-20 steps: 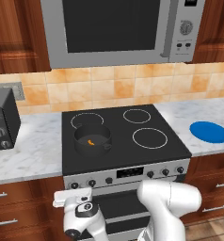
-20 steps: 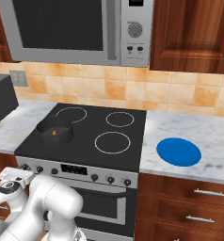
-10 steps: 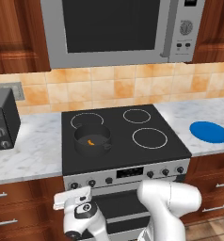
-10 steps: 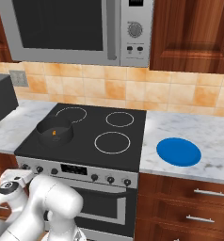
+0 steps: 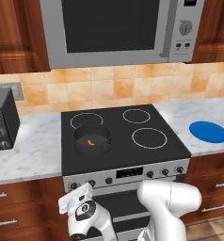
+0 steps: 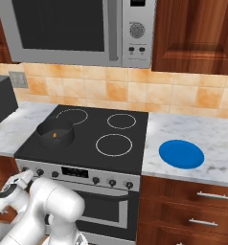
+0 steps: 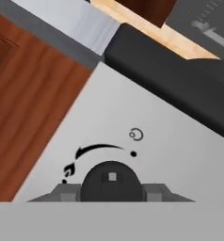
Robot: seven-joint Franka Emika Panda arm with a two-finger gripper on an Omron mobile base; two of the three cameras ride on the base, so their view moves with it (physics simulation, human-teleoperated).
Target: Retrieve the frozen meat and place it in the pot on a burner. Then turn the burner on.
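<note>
One tiny curved orange piece of frozen meat (image 5: pixel 90 142) lies inside the short, wide, dark grey metal pot (image 5: pixel 92 140), which sits on the front left burner of the black glass stove top (image 5: pixel 151 155). Down at the stove's silver control panel, the two-finger gripper (image 7: pixel 111 190) is pressed up to a round black burner knob (image 7: pixel 111 181), its fingertips on either side of the knob; whether they actually clamp it, I cannot tell. Off to the right, a round blue plate (image 6: pixel 181 153) rests on the marble counter (image 6: pixel 216 143).
</note>
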